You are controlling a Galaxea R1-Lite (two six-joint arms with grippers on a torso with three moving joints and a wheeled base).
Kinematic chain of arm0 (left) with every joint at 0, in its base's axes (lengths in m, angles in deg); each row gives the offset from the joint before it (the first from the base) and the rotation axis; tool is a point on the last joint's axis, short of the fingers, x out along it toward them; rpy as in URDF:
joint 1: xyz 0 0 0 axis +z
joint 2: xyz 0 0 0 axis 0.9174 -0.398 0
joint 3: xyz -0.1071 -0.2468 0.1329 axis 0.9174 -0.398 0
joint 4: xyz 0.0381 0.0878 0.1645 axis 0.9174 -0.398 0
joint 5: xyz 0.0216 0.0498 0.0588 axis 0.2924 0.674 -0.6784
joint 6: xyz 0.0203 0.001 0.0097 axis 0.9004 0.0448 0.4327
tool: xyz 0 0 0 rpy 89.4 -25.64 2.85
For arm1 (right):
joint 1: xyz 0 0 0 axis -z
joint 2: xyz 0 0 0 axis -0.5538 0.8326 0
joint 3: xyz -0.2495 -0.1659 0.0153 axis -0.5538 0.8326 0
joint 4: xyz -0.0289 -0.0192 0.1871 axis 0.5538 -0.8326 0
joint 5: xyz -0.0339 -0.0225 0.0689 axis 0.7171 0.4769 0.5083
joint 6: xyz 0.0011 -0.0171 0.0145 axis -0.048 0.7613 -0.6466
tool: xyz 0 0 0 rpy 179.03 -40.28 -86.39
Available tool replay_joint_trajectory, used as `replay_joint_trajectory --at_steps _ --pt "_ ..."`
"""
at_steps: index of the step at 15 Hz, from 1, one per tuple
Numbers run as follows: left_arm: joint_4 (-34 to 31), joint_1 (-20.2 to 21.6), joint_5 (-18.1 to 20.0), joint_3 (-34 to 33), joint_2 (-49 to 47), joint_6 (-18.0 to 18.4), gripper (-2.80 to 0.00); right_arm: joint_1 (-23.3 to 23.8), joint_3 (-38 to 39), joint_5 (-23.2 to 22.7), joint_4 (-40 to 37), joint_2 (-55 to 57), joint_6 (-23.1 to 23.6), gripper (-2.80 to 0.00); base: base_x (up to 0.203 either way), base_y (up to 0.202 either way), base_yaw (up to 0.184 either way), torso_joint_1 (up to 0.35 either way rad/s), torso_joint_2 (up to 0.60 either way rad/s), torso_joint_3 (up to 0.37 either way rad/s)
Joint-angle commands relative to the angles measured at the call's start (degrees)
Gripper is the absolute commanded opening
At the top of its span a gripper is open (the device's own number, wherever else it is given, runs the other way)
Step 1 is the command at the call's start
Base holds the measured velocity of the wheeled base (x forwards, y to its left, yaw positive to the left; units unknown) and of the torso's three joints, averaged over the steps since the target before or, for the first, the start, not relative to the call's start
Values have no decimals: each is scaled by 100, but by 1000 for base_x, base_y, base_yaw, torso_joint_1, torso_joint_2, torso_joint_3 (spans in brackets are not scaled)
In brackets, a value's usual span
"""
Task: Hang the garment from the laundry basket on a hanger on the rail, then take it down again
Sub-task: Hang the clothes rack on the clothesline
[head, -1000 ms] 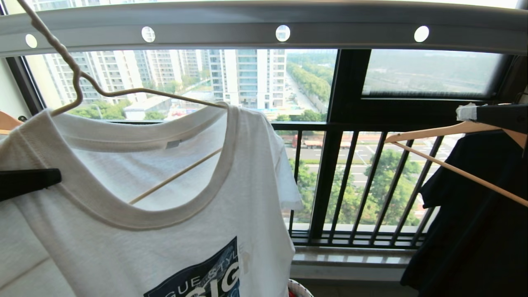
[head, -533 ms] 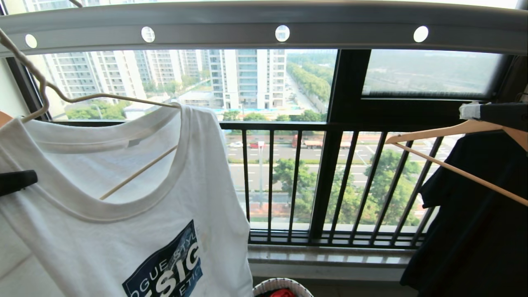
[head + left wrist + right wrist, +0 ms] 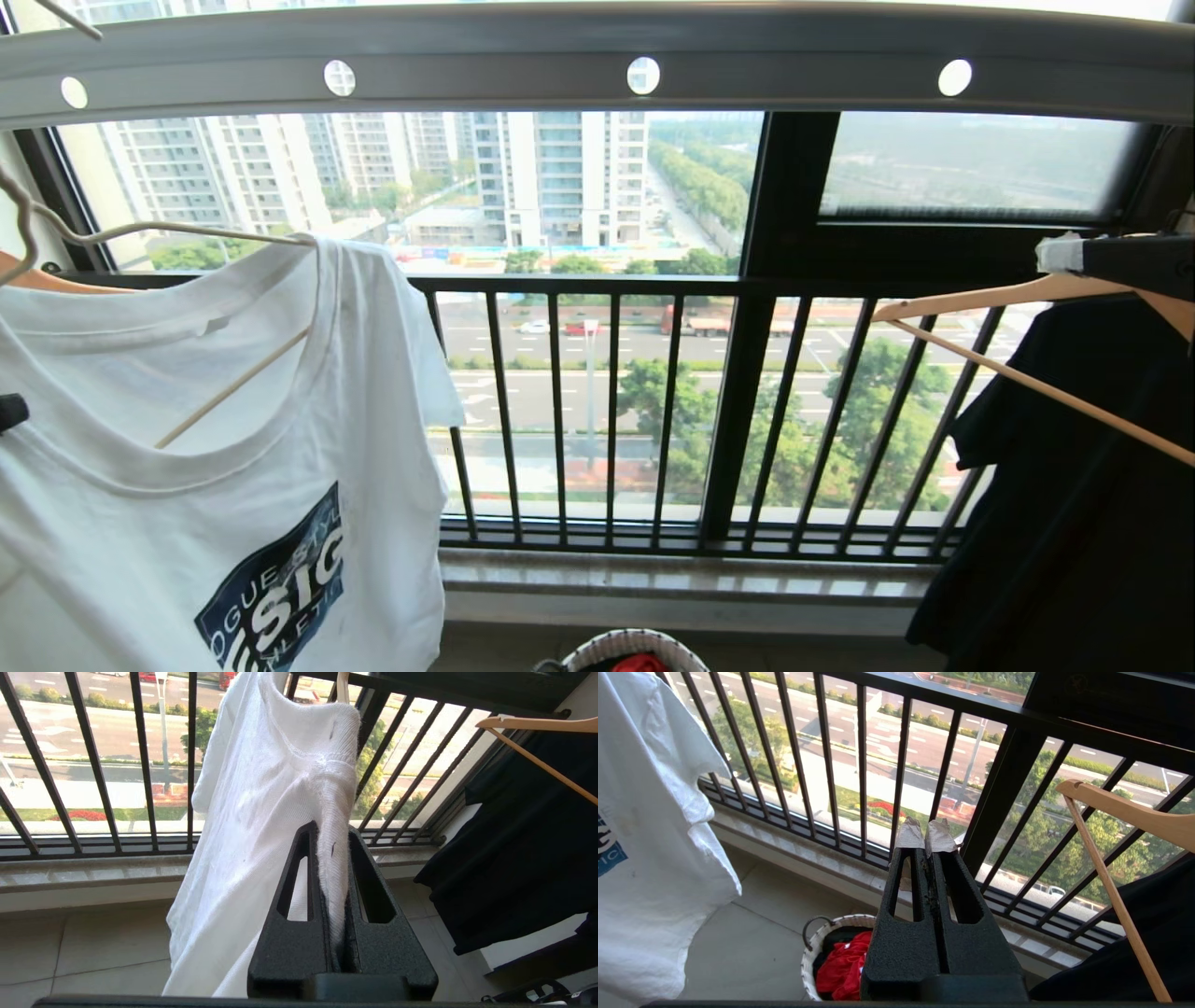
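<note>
Cotton pinched flat in the left tool (image 3: 334, 858): a fold of the T-shirt (image 3: 187, 485), soft, light, limp, best held at a thick seam. Beyond the tips it drapes from the wire hanger (image 3: 140, 229) below the rail (image 3: 597, 56). Right tool (image 3: 927, 835) pressed together, empty, level, by the wooden hanger.

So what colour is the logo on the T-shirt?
Dark blue with white lettering, on the white T-shirt; the logo shows best in the head view.
</note>
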Motion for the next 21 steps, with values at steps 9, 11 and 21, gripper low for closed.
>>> replay_joint_trajectory --at_steps 9,11,21 --pt "114 -2 -1118 -231 33 4 -280 -10 -1 -4 -2 165 1 -280 0 0 0 0 0 0" --pt "405 -2 -1445 -375 18 2 -280 -10 8 -8 -2 200 1 -280 0 0 0 0 0 0" --pt "2381 37 -2847 -1057 -813 171 -280 -10 52 -13 7 407 1 -280 0 0 0 0 0 0"
